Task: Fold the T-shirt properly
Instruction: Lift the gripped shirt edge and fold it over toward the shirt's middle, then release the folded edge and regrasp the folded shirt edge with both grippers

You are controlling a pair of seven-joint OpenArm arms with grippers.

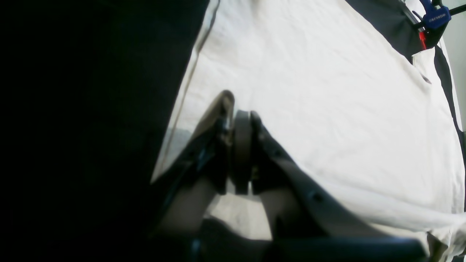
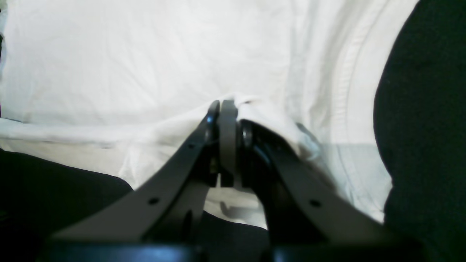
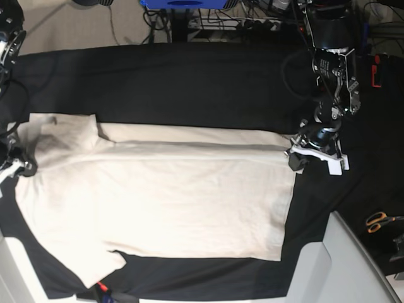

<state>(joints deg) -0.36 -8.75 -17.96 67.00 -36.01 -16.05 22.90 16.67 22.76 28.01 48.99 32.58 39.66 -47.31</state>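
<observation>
The T-shirt [image 3: 158, 196] lies flat on the black table [image 3: 189, 82]. The left gripper [image 1: 242, 120] and right gripper [image 2: 227, 109] are both pinched tight on its edges. Both should move together, so the fold stays straight.

Probably a robotics lab, black-draped table [image 3: 189, 82], cable tangle [image 3: 252, 22], orange-handled scissors [image 3: 379, 221]

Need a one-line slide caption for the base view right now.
T-shirt spread on the black table, top edge folded over; left gripper and right gripper shut at its opposite ends.
</observation>
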